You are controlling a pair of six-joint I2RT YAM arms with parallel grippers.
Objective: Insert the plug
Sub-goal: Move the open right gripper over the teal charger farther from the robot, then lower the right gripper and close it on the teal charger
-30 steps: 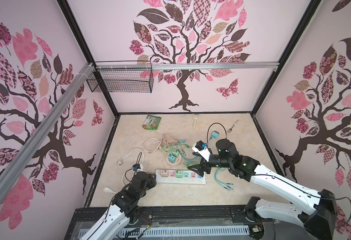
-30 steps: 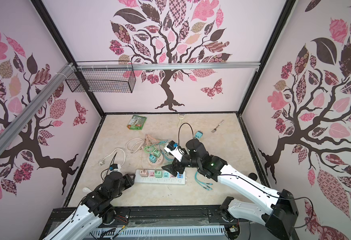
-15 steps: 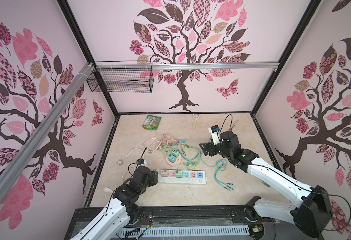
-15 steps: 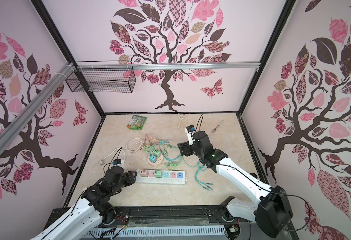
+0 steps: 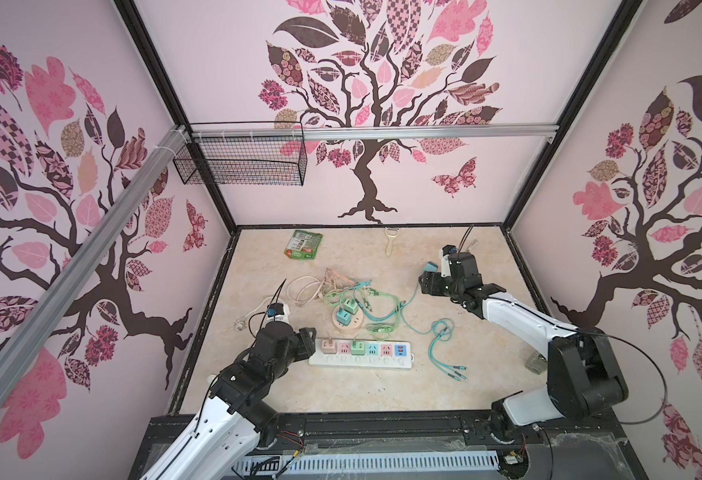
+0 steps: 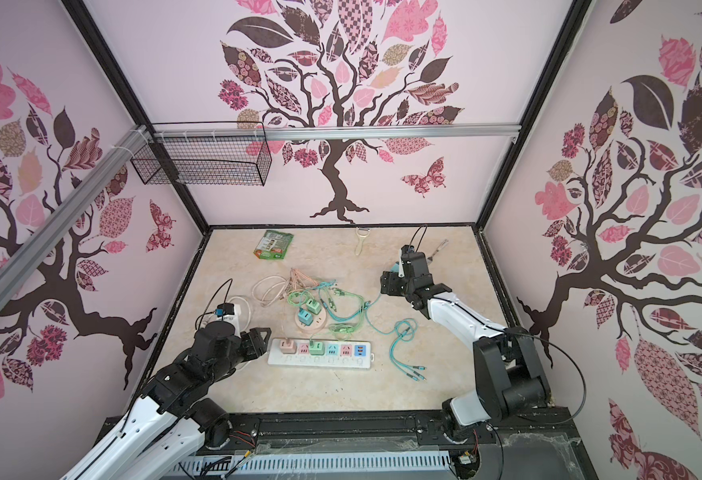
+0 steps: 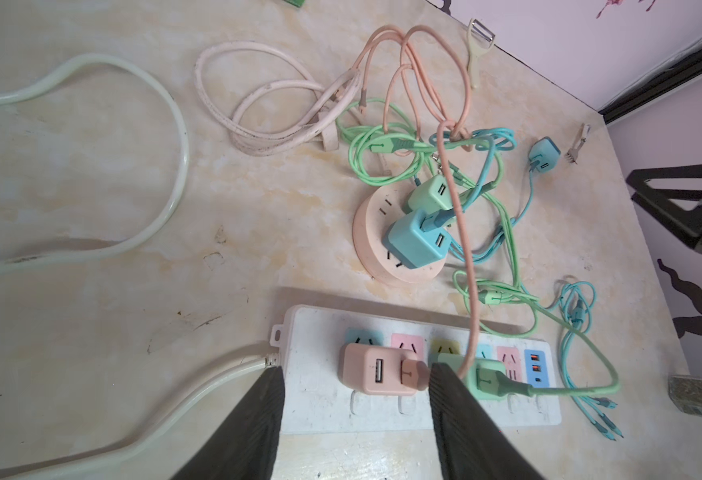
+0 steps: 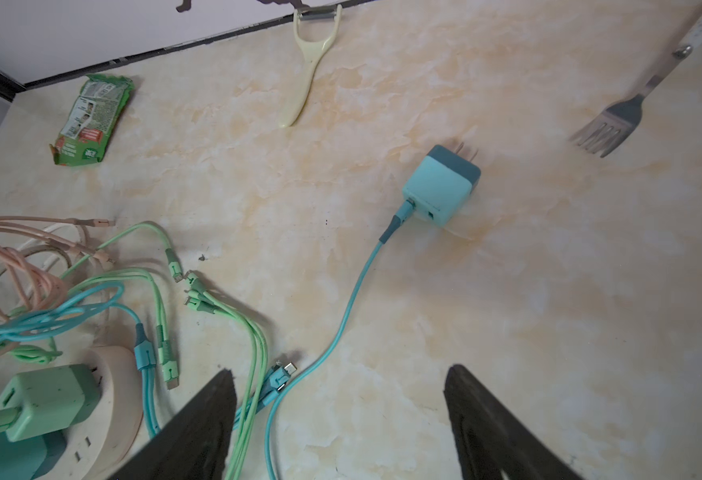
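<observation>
Tree-decal walls [image 5: 507,174], marble-look tabletop [image 5: 341,399]

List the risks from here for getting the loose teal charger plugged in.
The teal charger lies on its side, apart from the open right gripper; a skewed grasp could misalign its prongs.
Its cable runs into the cable tangle; lifting may drag it across the power strip.

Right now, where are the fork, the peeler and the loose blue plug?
Fork [image 8: 615,122]: right wrist view, its head.
Peeler [image 8: 301,89]: right wrist view, its handle.
Loose blue plug [image 8: 438,191]: right wrist view, its body.
</observation>
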